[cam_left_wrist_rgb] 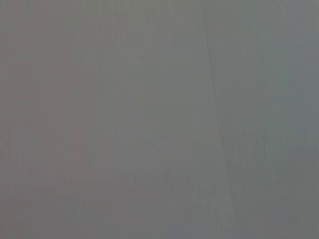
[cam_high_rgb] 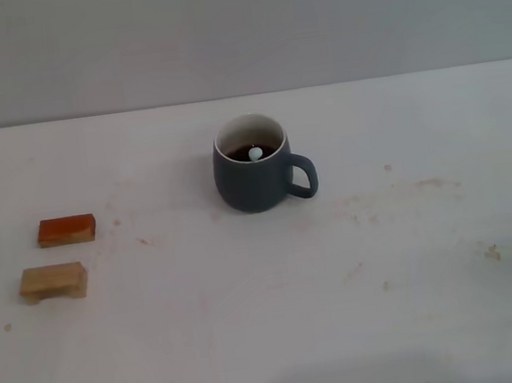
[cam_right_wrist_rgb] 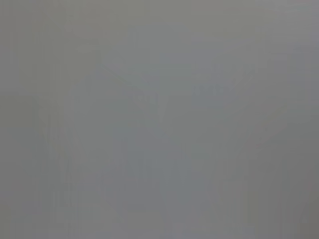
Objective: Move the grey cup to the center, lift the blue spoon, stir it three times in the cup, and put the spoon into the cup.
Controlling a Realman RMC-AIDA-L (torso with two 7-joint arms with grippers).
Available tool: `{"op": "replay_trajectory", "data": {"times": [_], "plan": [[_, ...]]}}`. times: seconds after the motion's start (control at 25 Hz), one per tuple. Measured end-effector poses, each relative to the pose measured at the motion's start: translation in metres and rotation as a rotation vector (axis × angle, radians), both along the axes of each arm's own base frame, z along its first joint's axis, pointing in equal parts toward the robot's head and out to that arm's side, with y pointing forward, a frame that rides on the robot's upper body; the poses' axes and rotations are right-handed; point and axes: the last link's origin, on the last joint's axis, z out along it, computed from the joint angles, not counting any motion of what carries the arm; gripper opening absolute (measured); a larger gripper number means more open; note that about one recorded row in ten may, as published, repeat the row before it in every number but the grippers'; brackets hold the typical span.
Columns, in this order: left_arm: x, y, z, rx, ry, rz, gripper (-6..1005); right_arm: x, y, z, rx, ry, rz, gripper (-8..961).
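With neither gripper showing in any view, so nothing can be placed against them, the tan block (cam_high_rgb: 53, 282) and orange block (cam_high_rgb: 66, 231) are lying at the stained tabletop's (cam_high_rgb: 281, 319) left, while farther back the unmarked grey cup (cam_high_rgb: 254, 179) is holding the blue spoon's (cam_high_rgb: 256, 154) pale tip.

No text, label, brand, number or sign readable anywhere. Nothing printed on the rounded dark slate-grey ceramic mug (cam_high_rgb: 254, 178), on the orange wooden block (cam_high_rgb: 66, 231) or on the tan wooden block (cam_high_rgb: 53, 282). Only faint brownish smudges on the white tabletop (cam_high_rgb: 413, 256), forming no letters. Both wrist views a plain grey surface, bare of markings.
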Motion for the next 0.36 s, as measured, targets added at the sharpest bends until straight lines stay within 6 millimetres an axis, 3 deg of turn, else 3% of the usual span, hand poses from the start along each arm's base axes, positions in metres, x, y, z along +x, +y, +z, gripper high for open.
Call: {"op": "replay_trajectory", "data": {"times": [0.08, 0.28, 0.36], "plan": [[0.0004, -0.0001, -0.0011, -0.005, 0.001, -0.003, 663, -0.0003, 0.0007, 0.0000, -0.001, -0.001, 0.001, -1], [0.0003, -0.0004, -0.0029, -0.012, -0.014, -0.003, 834, -0.0010, 0.0023, 0.0002, -0.001, -0.002, 0.005, -1], [0.0002, -0.0006, -0.0035, -0.013, -0.016, -0.001, 834, -0.0007, 0.0023, 0.0004, 0.000, -0.003, 0.004, -1]]}}
